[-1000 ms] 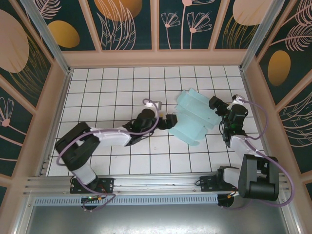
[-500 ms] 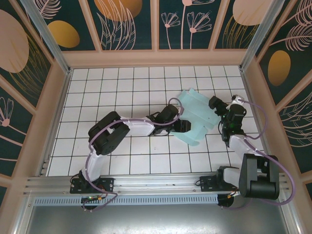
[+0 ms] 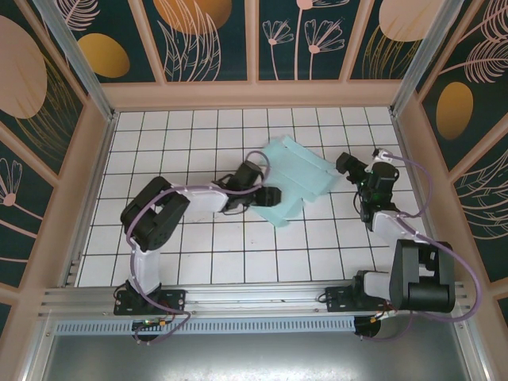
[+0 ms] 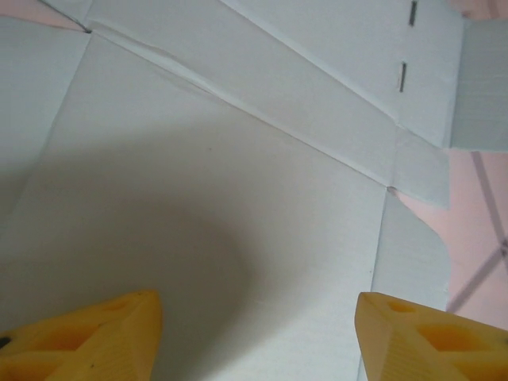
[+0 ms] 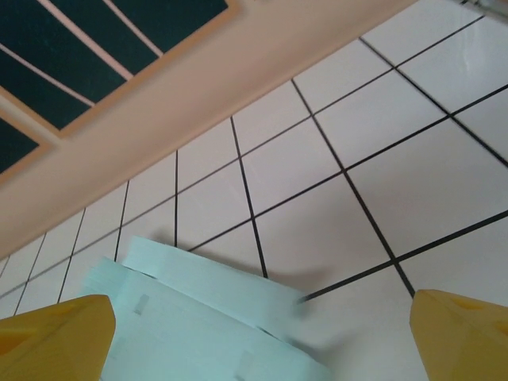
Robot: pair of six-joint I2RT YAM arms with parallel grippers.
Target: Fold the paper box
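Observation:
The paper box [image 3: 298, 171] is a pale aqua card lying nearly flat on the white tiled floor, right of centre. My left gripper [image 3: 268, 196] sits at its near-left edge. In the left wrist view its yellow fingertips [image 4: 103, 337] stand apart over a creased panel of the paper box [image 4: 238, 159], with nothing pinched between them. My right gripper [image 3: 347, 165] hovers just off the card's right corner. It is wide open, and in the right wrist view the paper box [image 5: 198, 317] lies ahead between its spread fingers [image 5: 55, 337], with its flap edge resting on the tiles.
Pink walls [image 3: 246, 95] enclose the tiled floor on three sides, and the back wall's base [image 5: 198, 87] lies close beyond the card. An aluminium rail [image 3: 238, 298] crosses the near edge by the arm bases. Bare tiles [image 3: 159, 143] spread to the left.
The card has moved left and lies about as flat as before. My left gripper reached onto it, then drew back left with narrower jaws. The right gripper has barely moved.

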